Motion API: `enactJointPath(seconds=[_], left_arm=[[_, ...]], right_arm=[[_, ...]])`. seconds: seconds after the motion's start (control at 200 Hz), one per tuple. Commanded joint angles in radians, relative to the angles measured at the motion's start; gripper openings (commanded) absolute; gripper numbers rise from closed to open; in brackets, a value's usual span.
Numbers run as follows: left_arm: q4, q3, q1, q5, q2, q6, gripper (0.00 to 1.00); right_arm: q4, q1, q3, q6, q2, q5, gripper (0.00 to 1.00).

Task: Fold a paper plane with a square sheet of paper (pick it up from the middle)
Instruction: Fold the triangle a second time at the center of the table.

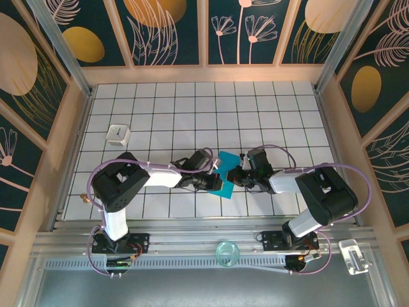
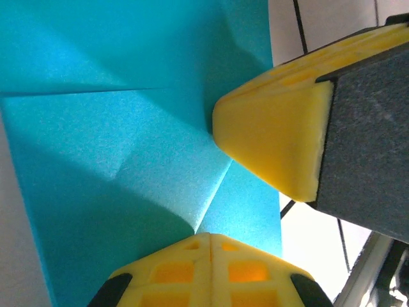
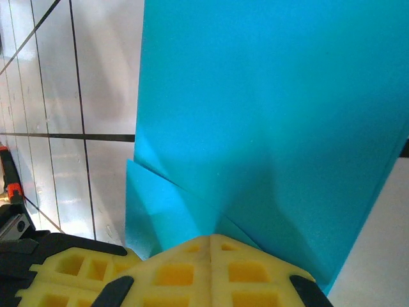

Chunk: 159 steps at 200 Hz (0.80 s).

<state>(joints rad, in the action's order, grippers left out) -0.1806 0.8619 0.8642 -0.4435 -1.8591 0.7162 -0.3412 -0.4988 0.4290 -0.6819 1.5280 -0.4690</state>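
Yellow left fingers [image 2: 172, 272] are pressed fully together on a raised crease of the sheet of paper [image 2: 128, 128]. The right fingers [image 3: 249, 272] are likewise closed flat, pinching a fold of the same sheet. Seen from above, the partly creased sheet is held between the two wrists near the middle of the desk [image 1: 192, 102], toward its 6 o'clock edge. Whether it is lifted clear of the surface cannot be told.

Hazards:
- Tearing: both pinches hold one thin sheet, so any pull in opposite directions is likely to rip it along a crease.
- Skewed fold: the existing creases meet at an angle, and uneven travel of one arm would set the next fold off-centre.
- Collision: the two pairs of fingers sit very near each other and could strike.

Surroundings: a white cube [image 1: 118, 134] lies at 10 o'clock from the sheet, well apart. A glass dish [image 1: 227, 252] rests at 6 o'clock on the front rail. Neither obstructs the work.
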Motion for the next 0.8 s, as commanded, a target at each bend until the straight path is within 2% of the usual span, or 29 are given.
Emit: enactJointPath(seconds=[0.0,0.27,0.39,0.455,0.515,0.59,0.671,0.736,0.791], left_arm=[[0.022,-0.1,-0.021,-0.036,0.02,0.049,0.0],[-0.052,-0.325,-0.039,-0.075,0.138,0.159,0.0],[-0.049,-0.374,-0.039,-0.069,0.282,0.171,0.0],[-0.081,-0.363,-0.038,-0.07,0.352,0.169,0.06],[-0.13,-0.343,-0.038,-0.05,0.388,0.164,0.16],[-0.166,-0.306,-0.038,0.01,0.381,0.16,0.26],[-0.137,-0.225,-0.04,0.072,0.325,0.137,0.31],[-0.048,-0.144,-0.057,0.129,0.263,0.121,0.28],[-0.062,-0.129,-0.097,0.129,0.219,0.146,0.19]], right_arm=[[0.116,0.02,-0.035,0.045,0.011,0.061,0.0],[0.147,0.036,-0.021,0.078,0.015,0.061,0.0],[0.16,0.042,0.022,0.116,0.04,0.046,0.0],[0.157,0.037,0.068,0.152,0.067,0.003,0.0],[0.181,0.034,0.139,0.212,0.109,-0.052,0.0],[0.279,0.04,0.242,0.313,0.151,-0.085,0.0],[0.379,0.058,0.312,0.387,0.134,-0.1,0.01],[0.435,0.076,0.314,0.388,0.069,-0.07,0.06],[0.481,0.082,0.298,0.361,0.002,-0.017,0.1]])
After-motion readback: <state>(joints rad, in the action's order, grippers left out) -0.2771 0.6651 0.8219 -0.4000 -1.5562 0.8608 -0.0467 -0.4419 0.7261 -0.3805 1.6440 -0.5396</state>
